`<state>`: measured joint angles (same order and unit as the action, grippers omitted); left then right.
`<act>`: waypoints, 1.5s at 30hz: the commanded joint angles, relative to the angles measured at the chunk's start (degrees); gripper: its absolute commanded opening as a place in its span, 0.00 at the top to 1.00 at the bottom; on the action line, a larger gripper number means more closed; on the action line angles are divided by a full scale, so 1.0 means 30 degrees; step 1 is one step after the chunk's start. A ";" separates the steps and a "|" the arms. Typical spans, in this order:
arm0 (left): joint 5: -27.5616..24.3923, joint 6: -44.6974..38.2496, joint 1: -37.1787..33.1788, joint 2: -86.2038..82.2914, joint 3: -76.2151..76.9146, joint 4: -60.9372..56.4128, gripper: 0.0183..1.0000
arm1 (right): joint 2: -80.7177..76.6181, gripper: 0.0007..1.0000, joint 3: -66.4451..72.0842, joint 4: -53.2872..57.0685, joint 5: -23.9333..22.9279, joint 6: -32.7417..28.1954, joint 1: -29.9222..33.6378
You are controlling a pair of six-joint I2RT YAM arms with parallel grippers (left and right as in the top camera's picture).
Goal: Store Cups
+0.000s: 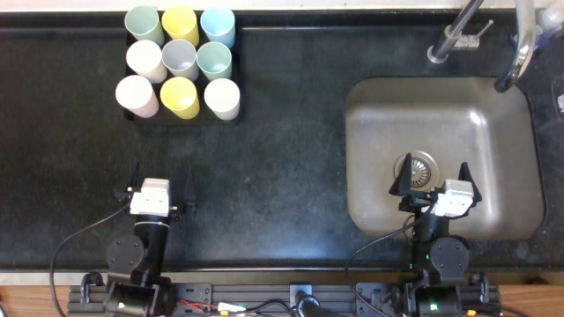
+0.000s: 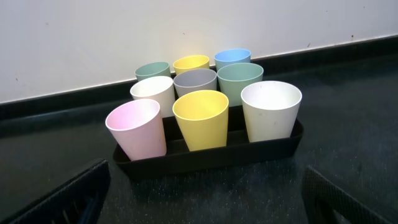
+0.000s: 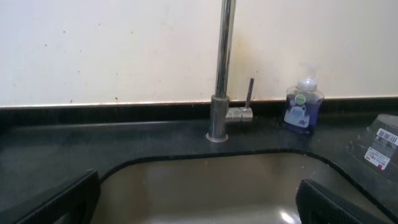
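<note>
Several cups stand upright in a black tray (image 1: 235,99) (image 2: 273,148) at the back left of the dark counter, in three rows of three. The front row holds a pink cup (image 1: 137,96) (image 2: 138,129), a yellow cup (image 1: 180,97) (image 2: 201,119) and a white cup (image 1: 222,98) (image 2: 270,110). Behind them are white, grey, green, yellow and blue cups. My left gripper (image 1: 162,186) (image 2: 205,196) is open near the counter's front, well short of the tray, holding nothing. My right gripper (image 1: 435,179) (image 3: 199,202) is open over the sink, empty.
A steel sink (image 1: 493,114) (image 3: 186,174) fills the right side, with a drain (image 1: 421,168) and a tall faucet (image 1: 458,31) (image 3: 222,68) behind it. A blue soap bottle (image 3: 303,104) stands by the wall. Bare counter lies between tray and sink.
</note>
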<state>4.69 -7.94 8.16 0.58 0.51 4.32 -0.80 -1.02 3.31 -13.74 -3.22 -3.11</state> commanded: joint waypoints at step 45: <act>-0.0124 -0.0342 -0.1632 -0.0146 -0.0022 0.0044 0.00 | 0.0211 0.00 0.0255 -0.0066 0.0058 -0.0066 -0.0474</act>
<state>4.69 -7.94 3.60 0.58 0.51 4.32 -0.80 -1.02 3.36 -13.72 -3.25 -4.25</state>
